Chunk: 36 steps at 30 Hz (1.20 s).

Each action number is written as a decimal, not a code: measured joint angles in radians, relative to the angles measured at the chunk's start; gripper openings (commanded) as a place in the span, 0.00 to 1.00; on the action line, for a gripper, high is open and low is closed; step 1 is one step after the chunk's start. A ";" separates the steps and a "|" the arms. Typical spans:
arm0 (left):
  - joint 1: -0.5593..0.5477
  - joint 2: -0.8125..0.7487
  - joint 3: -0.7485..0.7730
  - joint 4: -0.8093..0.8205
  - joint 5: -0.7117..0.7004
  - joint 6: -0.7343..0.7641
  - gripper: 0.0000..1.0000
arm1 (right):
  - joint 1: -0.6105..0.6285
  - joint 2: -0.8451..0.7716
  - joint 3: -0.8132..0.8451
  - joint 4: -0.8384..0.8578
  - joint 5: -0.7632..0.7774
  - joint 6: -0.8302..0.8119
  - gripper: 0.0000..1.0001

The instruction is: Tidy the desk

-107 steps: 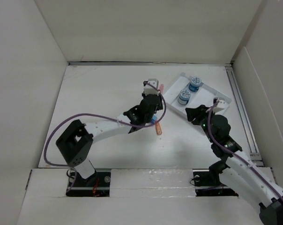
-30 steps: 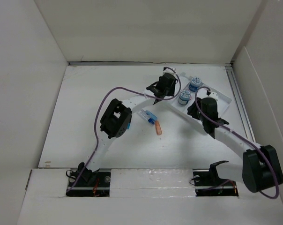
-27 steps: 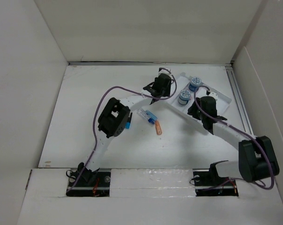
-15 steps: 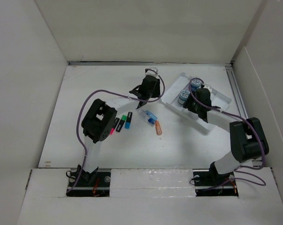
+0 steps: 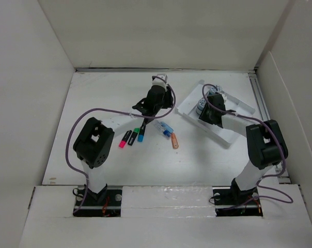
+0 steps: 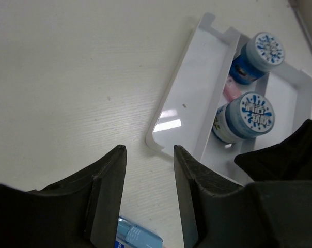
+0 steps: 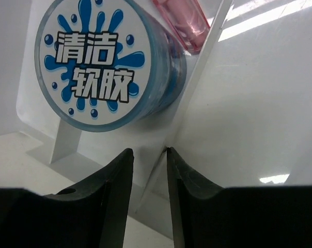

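The desk (image 5: pixel 94 103) shows markers (image 5: pixel 140 136) only from above; left hand (image 6: pixel 148 150) gapes empty, right hand (image 7: pixel 149 152) closes around the tray's divider.

Matte white desk (image 6: pixel 68 67), faintly grained, glossy white plastic tray (image 6: pixel 192 93), translucent blue plastic jar (image 7: pixel 161 72) with shiny printed lid, matte black plastic left end effector (image 6: pixel 148 155).
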 measured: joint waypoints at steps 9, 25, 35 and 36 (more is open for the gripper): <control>0.005 -0.227 -0.148 0.109 -0.022 -0.001 0.38 | 0.048 0.029 0.080 -0.141 0.089 0.006 0.01; 0.033 -0.082 -0.151 0.102 0.105 -0.047 0.37 | 0.219 -0.106 -0.053 -0.180 0.068 -0.144 0.00; -0.019 -0.014 -0.121 0.086 0.196 -0.038 0.34 | 0.201 -0.214 -0.122 -0.261 0.012 -0.179 0.00; -0.021 -0.008 -0.112 0.082 0.200 -0.034 0.33 | 0.198 -0.220 -0.122 -0.274 0.012 -0.182 0.00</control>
